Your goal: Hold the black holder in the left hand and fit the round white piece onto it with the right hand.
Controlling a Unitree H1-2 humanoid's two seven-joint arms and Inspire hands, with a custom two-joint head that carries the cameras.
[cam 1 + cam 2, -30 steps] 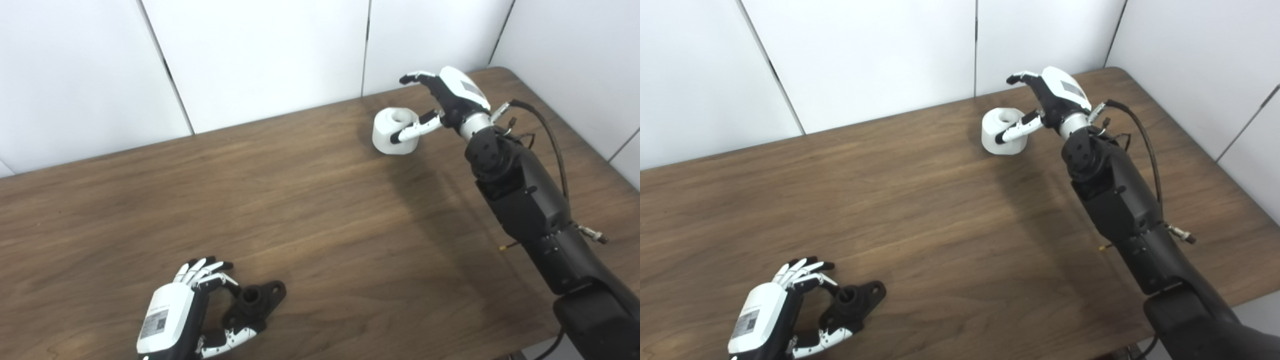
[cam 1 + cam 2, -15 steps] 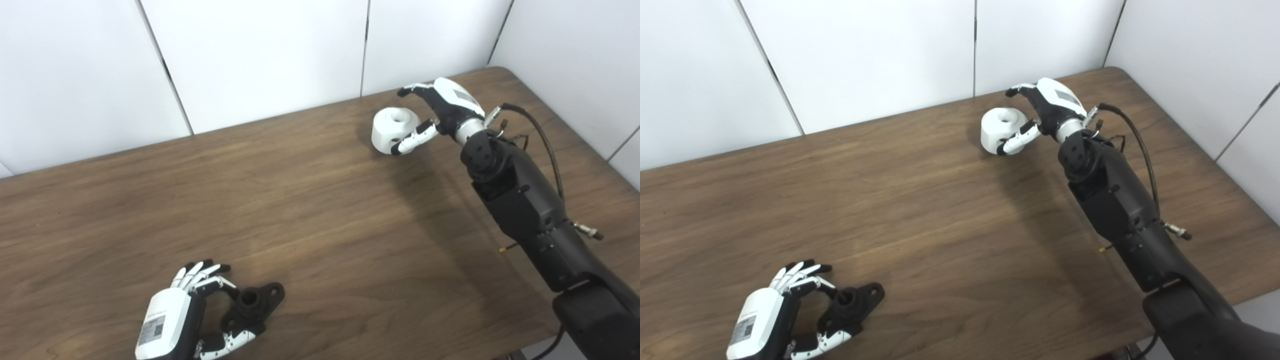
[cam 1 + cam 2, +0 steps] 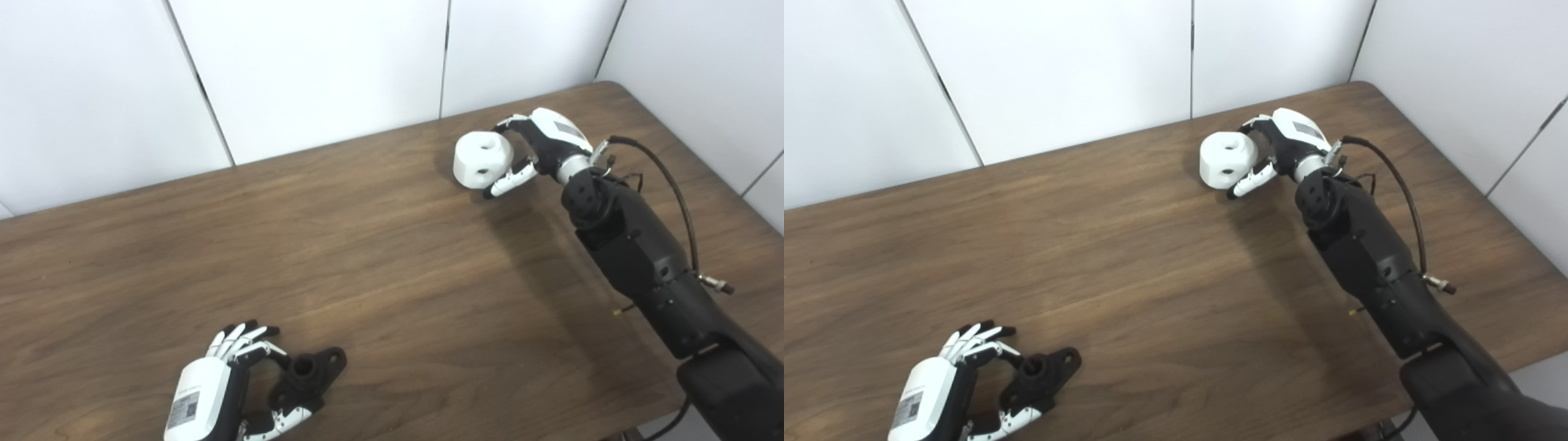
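Observation:
The black holder [image 3: 308, 374] lies flat on the wooden table [image 3: 380, 257] near its front left, central socket facing up. My left hand [image 3: 211, 392] holds it from the left, with the fingers [image 3: 240, 339] curved above its left end and the thumb by its near end. At the far right, my right hand [image 3: 542, 142] is shut on the round white piece [image 3: 482, 160]. Its fingers wrap over the back and the thumb presses from below. The piece stands upright, with a small side hole facing me and its top hole facing up.
White wall panels [image 3: 318, 73] stand right behind the table's far edge and along its right side. The right forearm with its looping black cable [image 3: 670, 184] stretches over the right part of the table. Bare wood lies between the two hands.
The right hand has closed on the white piece, which still stands flat. The left hand and the holder have stayed put.

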